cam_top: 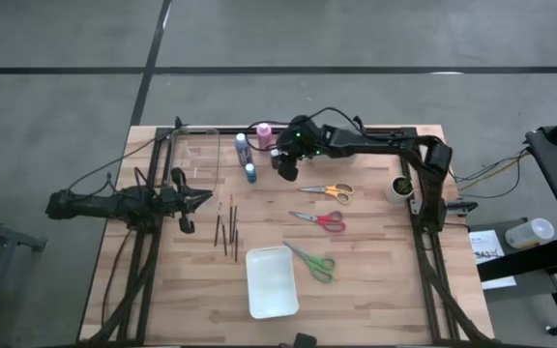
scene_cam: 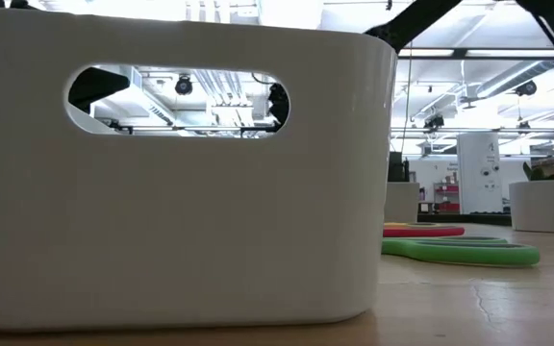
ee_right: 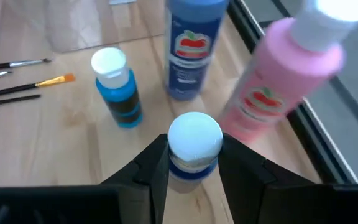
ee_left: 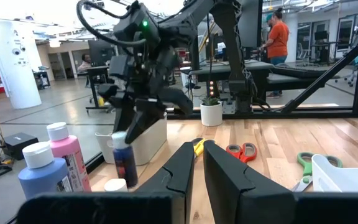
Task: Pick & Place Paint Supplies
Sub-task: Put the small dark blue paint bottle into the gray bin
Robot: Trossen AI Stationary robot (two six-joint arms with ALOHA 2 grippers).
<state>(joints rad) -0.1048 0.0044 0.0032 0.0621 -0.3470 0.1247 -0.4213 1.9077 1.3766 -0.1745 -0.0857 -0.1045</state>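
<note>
The right tool (ee_right: pixel 194 163) is clamped on the short dark bottle (ee_right: pixel 194 137) at the desk's (cam_top: pixel 375 290) far side, just below its white cap. Best to lift it straight up, since the pink bottle (ee_right: pixel 278 81) and the blue bottle (ee_right: pixel 191 43) stand close, and keep it upright on the way to the white bin (cam_top: pixel 271 280).

Count, near to far:
- three bins
- three scissors: green (cam_top: pixel 315 263), red (cam_top: pixel 322 220), orange (cam_top: pixel 329 191)
- roughly four brushes (cam_top: pixel 226 230)
- four bottles, the teal one (ee_right: pixel 118 87) included

The left tool (ee_left: pixel 197 168) waits at the left edge, fingers nearly together, holding nothing.
</note>
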